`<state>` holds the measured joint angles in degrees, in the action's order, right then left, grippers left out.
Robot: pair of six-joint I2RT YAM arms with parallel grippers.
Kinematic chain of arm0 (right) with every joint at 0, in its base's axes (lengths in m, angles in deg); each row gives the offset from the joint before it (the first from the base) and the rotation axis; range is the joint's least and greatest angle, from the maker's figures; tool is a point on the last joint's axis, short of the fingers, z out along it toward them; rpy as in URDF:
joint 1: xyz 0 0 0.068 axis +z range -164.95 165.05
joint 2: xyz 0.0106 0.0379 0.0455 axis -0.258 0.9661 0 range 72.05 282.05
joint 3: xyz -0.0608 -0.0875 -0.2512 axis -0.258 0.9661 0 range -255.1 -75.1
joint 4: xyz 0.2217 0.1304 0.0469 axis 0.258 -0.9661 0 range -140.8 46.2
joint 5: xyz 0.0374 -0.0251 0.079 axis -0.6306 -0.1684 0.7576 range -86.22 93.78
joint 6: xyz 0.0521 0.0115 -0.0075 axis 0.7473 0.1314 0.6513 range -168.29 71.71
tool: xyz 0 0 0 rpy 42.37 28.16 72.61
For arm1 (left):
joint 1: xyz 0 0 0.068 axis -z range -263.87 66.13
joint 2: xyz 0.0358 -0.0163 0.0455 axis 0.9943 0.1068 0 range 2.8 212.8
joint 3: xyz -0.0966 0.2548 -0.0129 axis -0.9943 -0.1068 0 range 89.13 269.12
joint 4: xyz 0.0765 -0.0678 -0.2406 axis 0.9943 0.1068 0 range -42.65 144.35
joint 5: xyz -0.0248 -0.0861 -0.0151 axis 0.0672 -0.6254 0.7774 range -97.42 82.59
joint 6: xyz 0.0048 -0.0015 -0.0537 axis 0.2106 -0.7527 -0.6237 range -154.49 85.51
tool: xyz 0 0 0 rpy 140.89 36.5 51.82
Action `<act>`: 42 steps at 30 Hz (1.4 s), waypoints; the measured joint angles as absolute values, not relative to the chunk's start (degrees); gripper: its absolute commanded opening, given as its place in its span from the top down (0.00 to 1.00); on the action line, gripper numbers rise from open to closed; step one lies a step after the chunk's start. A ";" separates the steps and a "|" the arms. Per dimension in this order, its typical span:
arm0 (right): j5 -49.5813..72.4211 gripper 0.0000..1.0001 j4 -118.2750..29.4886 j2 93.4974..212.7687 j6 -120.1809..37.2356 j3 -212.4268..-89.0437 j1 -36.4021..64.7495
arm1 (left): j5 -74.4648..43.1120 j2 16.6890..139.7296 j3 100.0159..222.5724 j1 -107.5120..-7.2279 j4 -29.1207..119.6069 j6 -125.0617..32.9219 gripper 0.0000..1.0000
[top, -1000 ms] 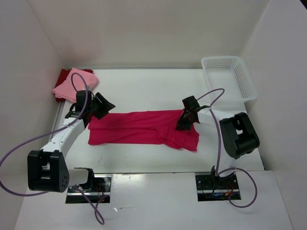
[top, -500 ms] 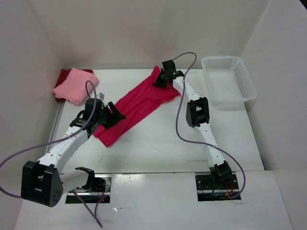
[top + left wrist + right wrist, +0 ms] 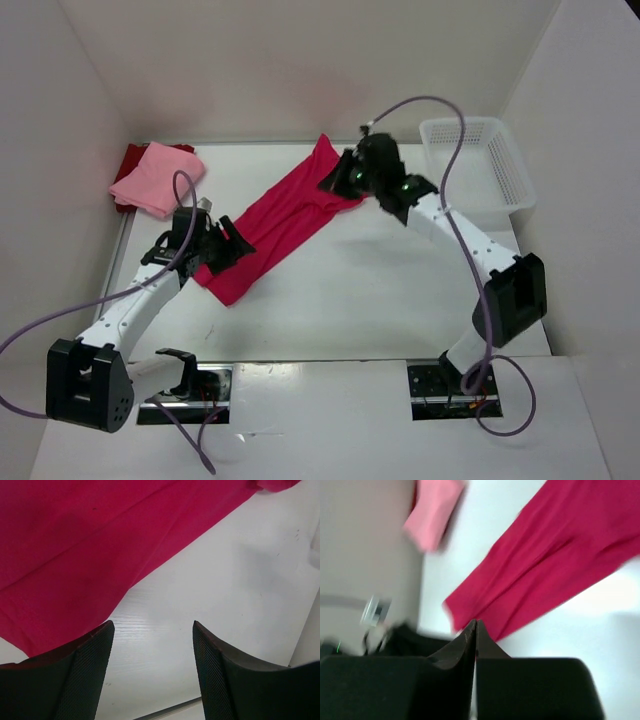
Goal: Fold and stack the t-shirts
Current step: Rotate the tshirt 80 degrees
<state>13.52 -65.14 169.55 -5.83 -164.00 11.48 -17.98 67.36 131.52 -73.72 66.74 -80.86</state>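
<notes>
T-shirts (image 3: 285,215) x3: magenta (image 3: 75,545), pink (image 3: 155,180), dk red (image 3: 130,158); L claw (image 3: 151,630) released, R claw (image 3: 475,626) clenched

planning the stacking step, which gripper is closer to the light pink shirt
Left. In the overhead view the left gripper is a short way down-right of the light pink shirt; the right gripper is much farther right, by the magenta shirt's far end.
</notes>
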 measured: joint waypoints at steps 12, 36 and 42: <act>18.26 0.38 -51.20 186.79 7.79 -146.37 36.55 | -18.27 67.47 134.40 -81.59 68.89 -76.66 0.29; 15.57 0.74 -55.15 170.18 5.62 -124.81 29.86 | -16.93 77.24 134.80 -65.37 69.65 -75.29 0.39; 16.69 0.45 -60.25 152.30 6.72 -112.25 30.70 | -14.64 77.37 134.62 -58.11 72.32 -76.75 0.39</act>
